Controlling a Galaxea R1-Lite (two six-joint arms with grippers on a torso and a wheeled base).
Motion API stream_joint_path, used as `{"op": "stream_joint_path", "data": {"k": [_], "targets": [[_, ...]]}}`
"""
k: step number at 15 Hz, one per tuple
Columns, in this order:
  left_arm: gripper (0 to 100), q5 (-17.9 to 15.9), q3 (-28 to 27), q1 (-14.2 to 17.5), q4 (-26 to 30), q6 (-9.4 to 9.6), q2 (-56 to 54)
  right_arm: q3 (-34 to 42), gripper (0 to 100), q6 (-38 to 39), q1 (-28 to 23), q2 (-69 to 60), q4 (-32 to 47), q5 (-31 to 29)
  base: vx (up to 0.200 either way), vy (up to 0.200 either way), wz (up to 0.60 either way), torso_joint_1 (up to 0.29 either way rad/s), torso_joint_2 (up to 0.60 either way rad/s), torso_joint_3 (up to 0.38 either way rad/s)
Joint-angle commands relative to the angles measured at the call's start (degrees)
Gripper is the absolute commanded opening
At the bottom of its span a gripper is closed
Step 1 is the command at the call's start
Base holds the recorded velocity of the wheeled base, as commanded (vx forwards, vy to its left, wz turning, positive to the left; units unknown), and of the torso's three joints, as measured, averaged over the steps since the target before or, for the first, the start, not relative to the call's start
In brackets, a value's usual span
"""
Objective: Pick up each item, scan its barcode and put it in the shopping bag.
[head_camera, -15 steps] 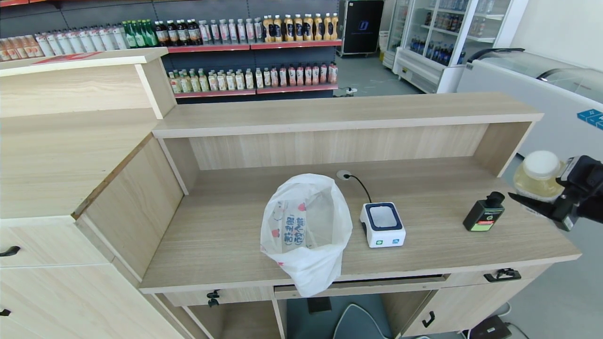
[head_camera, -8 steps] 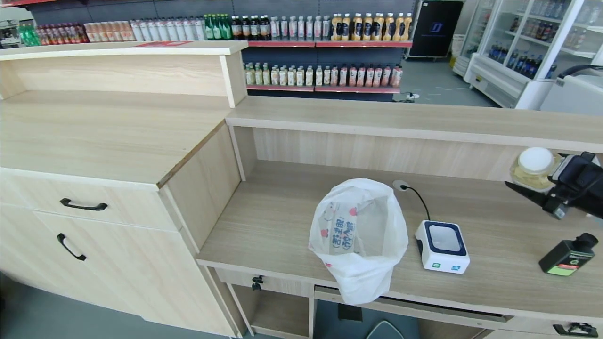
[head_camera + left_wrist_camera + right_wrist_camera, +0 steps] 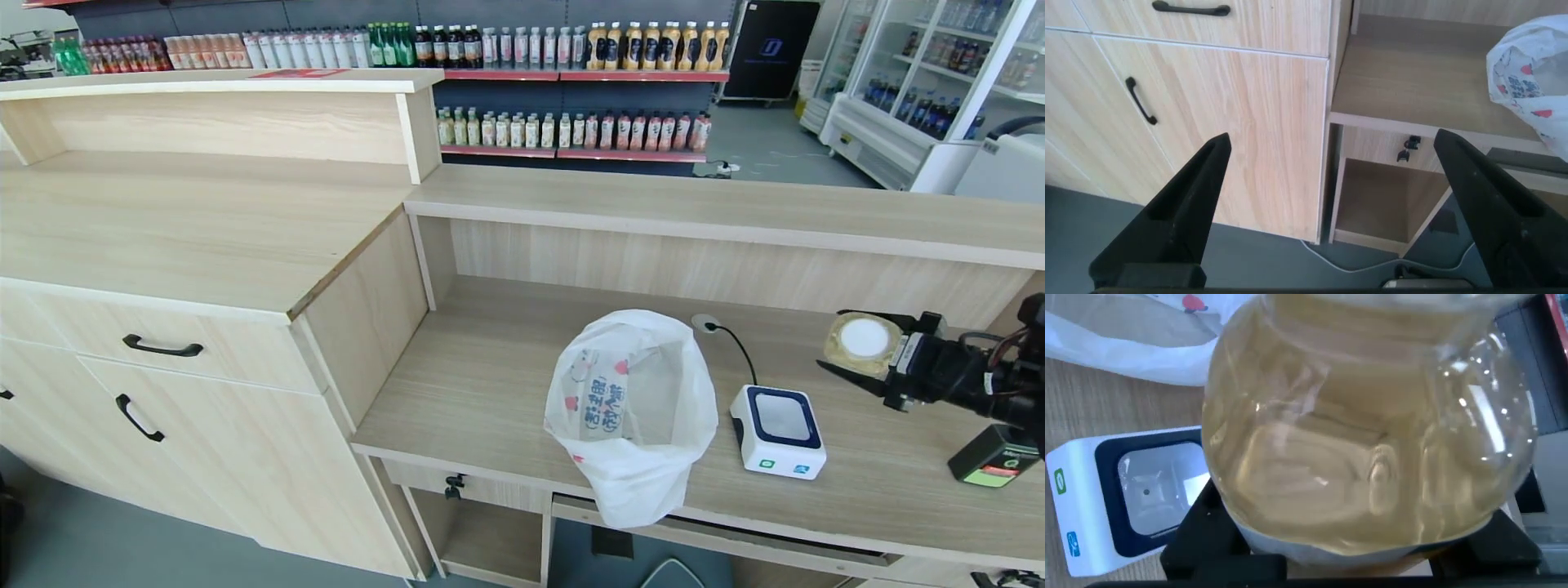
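Shopping bag (image 3: 630, 408) stands on wooden counter (image 3: 490, 388) before stocked drink shelves (image 3: 522, 75).

Before me stood a pale wood counter (image 3: 506, 384) with a raised ledge (image 3: 718, 208) along its far side. Left of the counter was a taller cabinet (image 3: 204, 245) with black handles (image 3: 162, 349). Beyond the counter ran shelves (image 3: 571, 75) of bottles, glass-door fridges (image 3: 922, 73) and grey floor (image 3: 759, 147).

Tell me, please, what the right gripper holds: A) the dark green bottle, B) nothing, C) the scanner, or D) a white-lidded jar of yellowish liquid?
D: the right gripper is shut on the white-lidded jar, while the dark bottle and the scanner sit on the counter.
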Motion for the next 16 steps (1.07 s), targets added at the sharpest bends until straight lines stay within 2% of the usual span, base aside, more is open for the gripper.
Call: {"op": "stream_joint_path", "data": {"k": [1,3,8,16], "targets": [[100,-0.02,0.00,0.01,0.02,-0.05,-0.02,-0.11,0,-0.99,0.04,3.89,-0.09,1.18,0.000,0.000,0.00,0.000,0.00,0.000],[100,0.06,0.00,0.01,0.02,0.04,-0.02,-0.90,0,-3.97,-0.14,6.71,-1.32,2.15,0.000,0.000,0.00,0.000,0.00,0.000],[100,0.06,0.00,0.01,0.02,-0.05,-0.02,-1.60,0,-4.33,1.27,10.49,-4.40,4.79,0.000,0.000,0.00,0.000,0.00,0.000],[100,-0.02,0.00,0.01,0.02,0.04,-0.02,-1.69,0,-5.73,3.29,14.62,-7.74,4.88,0.000,0.000,0.00,0.000,0.00,0.000]]}}
